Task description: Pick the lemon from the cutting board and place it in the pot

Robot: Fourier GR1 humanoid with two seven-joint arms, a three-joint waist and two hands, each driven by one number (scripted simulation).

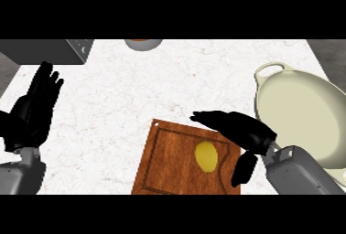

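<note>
A yellow lemon (206,156) lies on the brown wooden cutting board (169,160) near the counter's front edge. My right hand (238,128) hovers over the board's upper right corner, just above and to the right of the lemon, fingers stretched toward the left and thumb hanging down beside the fruit; it holds nothing. The cream pot (300,116) with a loop handle stands at the right side of the counter, right beside that hand. My left hand (32,109) rests open at the far left, fingers pointing up.
A grey box-like object (47,50) stands at the back left corner. A small bowl (143,44) with something orange sits at the back edge. White marble counter (135,91) spreads between the hands.
</note>
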